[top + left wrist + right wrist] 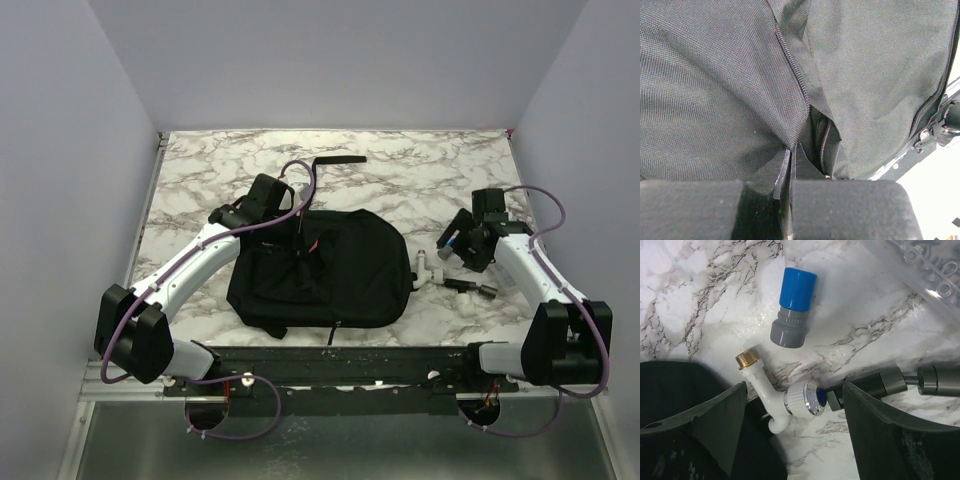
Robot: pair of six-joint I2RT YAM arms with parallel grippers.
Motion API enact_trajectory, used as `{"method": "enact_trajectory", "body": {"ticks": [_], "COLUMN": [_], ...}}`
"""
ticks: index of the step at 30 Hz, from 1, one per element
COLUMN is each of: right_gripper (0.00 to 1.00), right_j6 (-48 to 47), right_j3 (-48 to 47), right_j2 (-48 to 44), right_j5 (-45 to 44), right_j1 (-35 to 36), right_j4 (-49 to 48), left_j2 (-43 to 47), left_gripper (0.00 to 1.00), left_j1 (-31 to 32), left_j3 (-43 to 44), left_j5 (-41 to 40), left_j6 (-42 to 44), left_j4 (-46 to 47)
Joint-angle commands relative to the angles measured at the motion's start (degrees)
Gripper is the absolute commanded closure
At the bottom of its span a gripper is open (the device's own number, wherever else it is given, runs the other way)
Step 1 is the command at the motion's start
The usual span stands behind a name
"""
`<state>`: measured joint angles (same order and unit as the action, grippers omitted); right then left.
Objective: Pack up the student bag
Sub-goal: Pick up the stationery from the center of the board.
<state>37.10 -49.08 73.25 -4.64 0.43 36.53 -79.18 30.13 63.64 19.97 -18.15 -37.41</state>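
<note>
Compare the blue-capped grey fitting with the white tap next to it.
The blue-capped fitting is a short straight cylinder; the white tap is bent. The fitting is blue and grey; the tap is white with a brass thread and a chrome knob. Both lie flat on the marble table, not touching.

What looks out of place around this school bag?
Plumbing parts: a white tap with a brass thread and a blue-capped grey fitting lie on the marble table beside the student bag, odd school supplies.

Left gripper (788, 165), seemingly tilted downward, is clamped closed; right gripper (795, 392) has jaws wide apart.
</note>
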Motion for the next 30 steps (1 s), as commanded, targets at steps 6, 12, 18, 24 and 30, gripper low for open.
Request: {"method": "enact_trajectory", "body": {"ticks": [6,12,18,24,30], "right_gripper": [0.22,0.29,0.34,0.52,0.87], "right_j6": [0.39,0.72,-0.5,-3.3,-5.99], "right_j3": [-3.16,-3.6,-4.08,-3.06,-4.3], "right_j2": [12.42,16.61,20.74,21.97,15.46], "right_j5": [-2.47,-6.38,-7.44,-7.25,-12.09], "right_j1": [-0.08,-0.05,-0.07,2.55,9.6], "right_j4": [-5.0,-8.47,-11.35,-14.66,-11.79], "left_j2": [1.05,0.85,-0.12,-0.62,-0.86], "left_gripper": [1.0,1.0,1.0,1.0,1.0], "left_j1": [0.32,0.28,0.28,0.28,0.29], "left_j3": [2.06,2.26,2.28,2.15,2.02], "left_j5": [3.32,3.24,3.31,2.39,0.89], "left_j6": [-0.13,-0.15,-0.3,-0.13,-0.04], "left_j4": [0.39,0.41,0.44,0.49,0.49]}}
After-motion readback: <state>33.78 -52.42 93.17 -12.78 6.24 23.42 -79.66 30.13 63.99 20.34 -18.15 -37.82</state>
